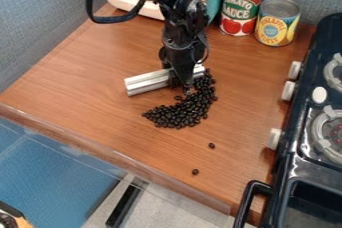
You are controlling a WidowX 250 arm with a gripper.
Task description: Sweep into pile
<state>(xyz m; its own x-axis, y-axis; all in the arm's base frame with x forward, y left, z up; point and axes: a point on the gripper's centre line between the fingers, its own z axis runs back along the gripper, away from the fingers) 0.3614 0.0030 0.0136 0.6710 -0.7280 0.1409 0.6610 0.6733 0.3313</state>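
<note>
Dark beans (179,114) in a curved heap on the desk (87,72); spill risk.
The silver bar (147,82), pinched in the hand (179,83), sits beside the heap's upper end. Two stray beans (212,145) lie apart, one near the desk's front edge; a hard push could roll it off. If the bar twists, beans may slip past its ends.

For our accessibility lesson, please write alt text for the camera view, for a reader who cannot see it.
A robot's black claw holds a ridged silvery bar beside a curved pile of dark beans on a wooden counter. Two stray beans lie nearer the front edge; two food cans stand behind, and a black toy stove is at the right.
</note>
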